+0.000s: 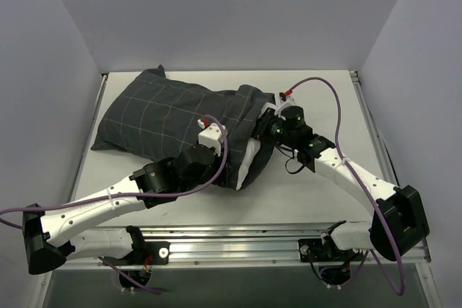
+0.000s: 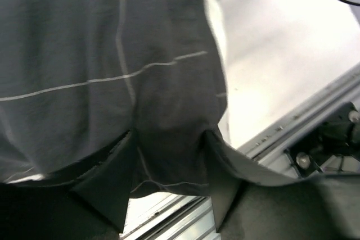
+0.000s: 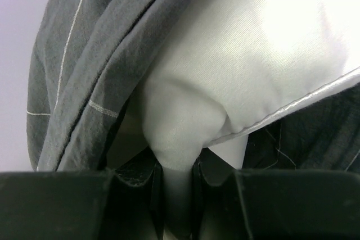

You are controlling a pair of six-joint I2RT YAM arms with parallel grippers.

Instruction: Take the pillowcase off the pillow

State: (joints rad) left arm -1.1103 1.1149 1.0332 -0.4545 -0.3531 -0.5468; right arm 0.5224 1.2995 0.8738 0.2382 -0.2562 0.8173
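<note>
The dark checked pillowcase (image 1: 166, 117) lies across the back left of the table with the pillow inside. A strip of white pillow (image 1: 250, 158) shows at its open right end. My left gripper (image 1: 227, 166) is at that open end, closing on the pillowcase's hem; in the left wrist view the cloth (image 2: 84, 54) hangs bunched between the fingers of this gripper (image 2: 169, 178). My right gripper (image 1: 261, 135) is shut on a pinched corner of the pillow. In the right wrist view the white pillow (image 3: 253, 54) runs down between the fingers of this gripper (image 3: 177, 189), and the pillowcase (image 3: 84, 54) is folded back at its left.
The white table (image 1: 317, 91) lies bare on the right. A metal rail (image 1: 238, 239) runs along the near edge and also shows in the left wrist view (image 2: 315, 111). Grey walls close in the left, back and right. A purple cable (image 1: 336, 106) loops over the right arm.
</note>
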